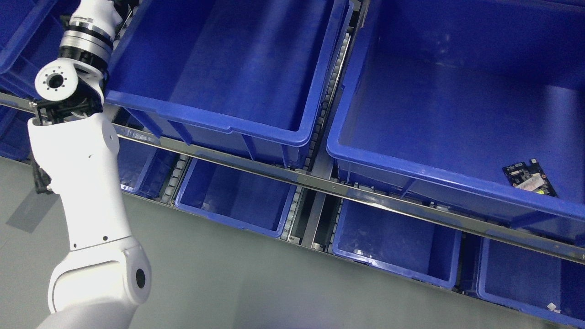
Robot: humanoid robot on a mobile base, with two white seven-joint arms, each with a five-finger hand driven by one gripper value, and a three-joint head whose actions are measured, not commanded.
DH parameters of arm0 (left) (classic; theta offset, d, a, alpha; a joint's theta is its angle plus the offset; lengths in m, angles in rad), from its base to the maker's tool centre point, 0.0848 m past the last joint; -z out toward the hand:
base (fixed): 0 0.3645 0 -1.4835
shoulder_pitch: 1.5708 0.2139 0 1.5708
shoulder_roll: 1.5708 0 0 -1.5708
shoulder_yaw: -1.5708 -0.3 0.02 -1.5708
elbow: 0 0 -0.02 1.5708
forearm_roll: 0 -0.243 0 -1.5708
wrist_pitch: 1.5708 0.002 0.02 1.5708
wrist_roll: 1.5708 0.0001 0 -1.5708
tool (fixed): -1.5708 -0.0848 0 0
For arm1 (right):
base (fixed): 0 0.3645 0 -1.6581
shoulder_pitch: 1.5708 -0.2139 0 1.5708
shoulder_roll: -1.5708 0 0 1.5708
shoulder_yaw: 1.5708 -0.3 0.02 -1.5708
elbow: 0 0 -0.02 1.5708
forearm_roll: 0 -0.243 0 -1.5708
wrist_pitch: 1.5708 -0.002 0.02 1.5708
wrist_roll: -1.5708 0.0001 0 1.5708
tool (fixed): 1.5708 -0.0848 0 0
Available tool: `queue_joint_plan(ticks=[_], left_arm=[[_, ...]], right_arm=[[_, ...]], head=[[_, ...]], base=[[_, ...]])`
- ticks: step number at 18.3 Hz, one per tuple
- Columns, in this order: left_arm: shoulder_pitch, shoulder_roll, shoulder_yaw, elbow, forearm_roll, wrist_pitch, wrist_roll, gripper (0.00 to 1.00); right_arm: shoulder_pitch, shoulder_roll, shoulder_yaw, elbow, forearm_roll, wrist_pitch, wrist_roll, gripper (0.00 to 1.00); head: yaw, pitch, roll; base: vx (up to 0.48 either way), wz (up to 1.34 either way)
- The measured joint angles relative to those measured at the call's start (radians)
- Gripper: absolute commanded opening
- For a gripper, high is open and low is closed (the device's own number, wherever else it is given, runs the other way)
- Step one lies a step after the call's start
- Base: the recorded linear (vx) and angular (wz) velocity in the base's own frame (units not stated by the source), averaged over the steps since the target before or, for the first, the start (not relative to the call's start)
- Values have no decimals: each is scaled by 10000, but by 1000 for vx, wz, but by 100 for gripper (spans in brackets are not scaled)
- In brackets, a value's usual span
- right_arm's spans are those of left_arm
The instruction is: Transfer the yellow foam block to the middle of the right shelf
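Blue bins (237,68) — left hand seemingly cropped.

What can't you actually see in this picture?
- Left arm: its hand is cut off by the top edge.
- Yellow foam block: nowhere in the head view.
- Right arm: out of frame.
- Circuit board in the right bin: too small to read.
- Lower bins: partly hidden under the rail.

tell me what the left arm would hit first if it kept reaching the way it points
Its hand is out of frame past the top edge. The left arm rises beside the upper left blue bin, so nothing shows in its line; depth is unclear.
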Motion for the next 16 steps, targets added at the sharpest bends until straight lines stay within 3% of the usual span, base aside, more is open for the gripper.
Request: queue_joint_plan(ticks=[1,2,3,4,8,11,16], left_arm=[[-27,-17,-213,115,-267,176,-297,4],[-54,-29,-452,213,-497,251,-635,16],[-74,-40,-657,311,-749,355,-926,33],[-93,-49,-810,387,-966,398,-1110,59],[-163,-78,-1319,651,-1563,503,-1323,87],[-217,-89,-1556,769,-1751,505,-1352,97],[-269,-108,-1833,866,-1878,530,-1358,99]], right_arm=[[0,0,0,0,0,0,0,100],[0,0,0,0,0,0,0,100],[0,0,0,0,0,1,0,100],[0,0,0,0,0,1,0,100],[0,0,0,0,0,1,0,100],[0,0,0,0,0,1,0,100],[0,0,0,0,0,2,0,100]], head=[[0,0,0],[0,0,0],[0,0,0],[0,0,0],[0,0,0],[0,0,0],[0,0,0]], base=[[0,0],[0,0],[0,0],[0,0],[0,0],[0,0],[0,0]])
